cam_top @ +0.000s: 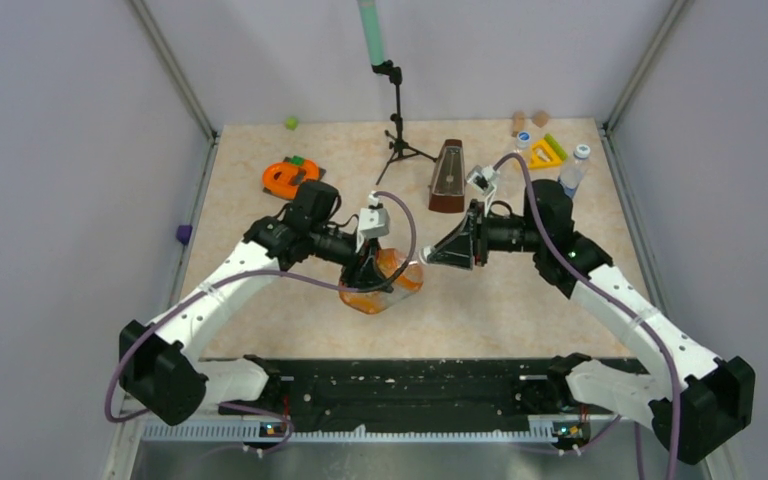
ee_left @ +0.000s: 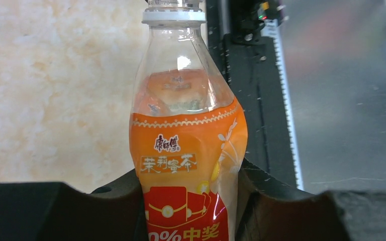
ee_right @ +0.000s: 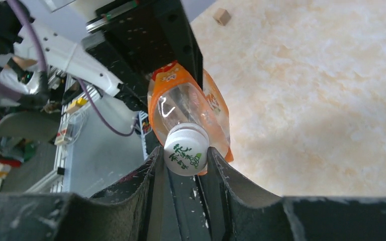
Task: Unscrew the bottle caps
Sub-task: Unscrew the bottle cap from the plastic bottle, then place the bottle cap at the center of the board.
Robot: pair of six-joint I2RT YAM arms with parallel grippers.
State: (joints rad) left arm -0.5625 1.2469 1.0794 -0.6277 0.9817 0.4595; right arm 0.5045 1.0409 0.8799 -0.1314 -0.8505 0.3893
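My left gripper [cam_top: 375, 272] [ee_left: 188, 201] is shut on the clear bottle [cam_top: 370, 292] [ee_left: 181, 140] with the orange label. It holds the labelled body off the table, tilted, with the neck toward the right arm. The bottle's white cap [ee_right: 183, 145], printed in green, sits between the fingertips of my right gripper [cam_top: 430, 258] [ee_right: 186, 161], and both pads press its sides. A clear bottle [cam_top: 573, 172] with a white cap stands at the far right. Another, with a blue-and-white cap [cam_top: 523, 139], stands near it.
A brown metronome [cam_top: 448, 177] stands just behind the right gripper. A black stand [cam_top: 397, 120] rises at the back centre. An orange object [cam_top: 288, 177] lies at the back left, and a yellow triangle [cam_top: 545, 153] and wooden blocks [cam_top: 518, 122] at the back right. A black rail [cam_top: 410, 385] runs along the near edge.
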